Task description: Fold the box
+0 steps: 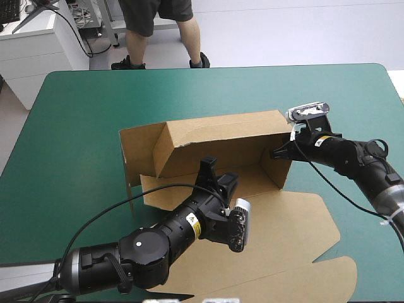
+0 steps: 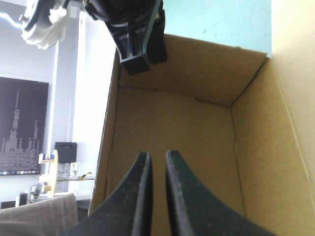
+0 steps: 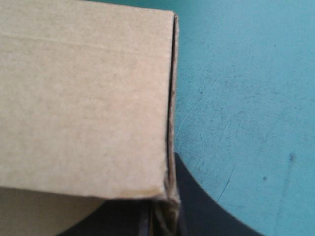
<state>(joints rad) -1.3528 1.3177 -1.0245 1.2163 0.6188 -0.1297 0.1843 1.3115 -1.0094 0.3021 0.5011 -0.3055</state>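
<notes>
The brown box (image 1: 214,136) stands mid-table on its side with its open side facing the front, and its lid (image 1: 290,233) lies flat toward the table's front edge. My left gripper (image 1: 218,177) reaches into the box from the front. In the left wrist view its fingers (image 2: 157,160) are all but together with nothing between them, pointing along the box floor (image 2: 197,137) at the end wall. My right gripper (image 1: 278,153) is at the right end wall, and the left wrist view shows this right gripper (image 2: 140,44) on that wall's top edge. The right gripper (image 3: 165,221) is shut on the box corner (image 3: 83,98).
The teal-green cover (image 1: 82,126) shows bare to the left of the box and beyond it toward the far edge. A side flap (image 1: 139,151) stands at the box's left end. The lid's tabs reach the front right of the table.
</notes>
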